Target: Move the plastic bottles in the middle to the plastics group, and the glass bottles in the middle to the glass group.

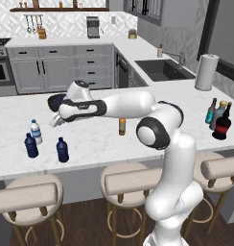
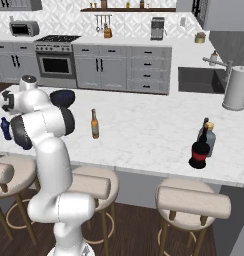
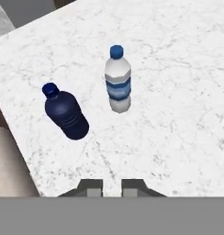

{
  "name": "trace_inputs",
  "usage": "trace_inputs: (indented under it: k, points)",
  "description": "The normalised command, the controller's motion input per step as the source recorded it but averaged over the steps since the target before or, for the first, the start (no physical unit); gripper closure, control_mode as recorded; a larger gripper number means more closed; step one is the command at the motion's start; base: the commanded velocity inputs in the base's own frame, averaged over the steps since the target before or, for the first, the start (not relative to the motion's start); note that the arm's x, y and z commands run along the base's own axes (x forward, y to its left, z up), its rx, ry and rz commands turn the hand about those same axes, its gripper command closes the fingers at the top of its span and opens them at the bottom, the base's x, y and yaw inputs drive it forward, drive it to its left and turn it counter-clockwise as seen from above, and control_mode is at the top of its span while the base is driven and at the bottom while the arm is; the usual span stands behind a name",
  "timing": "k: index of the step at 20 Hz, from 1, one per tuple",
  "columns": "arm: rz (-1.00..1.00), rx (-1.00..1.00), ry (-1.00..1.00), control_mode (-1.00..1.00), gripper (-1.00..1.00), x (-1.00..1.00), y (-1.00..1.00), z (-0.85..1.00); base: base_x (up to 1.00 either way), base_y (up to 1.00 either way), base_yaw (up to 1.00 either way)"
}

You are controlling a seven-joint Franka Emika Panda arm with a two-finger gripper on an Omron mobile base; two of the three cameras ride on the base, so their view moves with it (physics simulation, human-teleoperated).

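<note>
On the marble counter (image 1: 99, 139), 2 navy bottles (image 1: 31, 145) (image 1: 62, 150) stand upright by the clear water bottle (image 1: 36, 131). Above them hangs the gripper (image 3: 111, 187), fingertips slightly apart and pinching nothing. Mid-counter stands the amber bottle (image 1: 122, 126); the red-labelled bottle (image 1: 222, 124) adjoins the glass group.

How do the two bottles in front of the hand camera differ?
The navy bottle is dark blue all over and stubbier; the water bottle is pale and clear with a blue label band and looks slimmer and taller. The navy bottle's cap matches its dark body, while the water bottle's cap stands out against its pale body. Both stand upright on the marble counter, apart from each other.
</note>
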Motion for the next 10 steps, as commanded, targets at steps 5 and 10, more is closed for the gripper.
trace_inputs:
  k: [5,10]
  points:
    - [-0.29,0.05,0.00,-1.00,-1.00,-0.14,-0.95,0.14,0.00,0.00,0.00]
    - [-0.28,0.06,0.00,-1.00,-1.00,-0.03,-1.00,0.02,0.00,0.00,0.00]
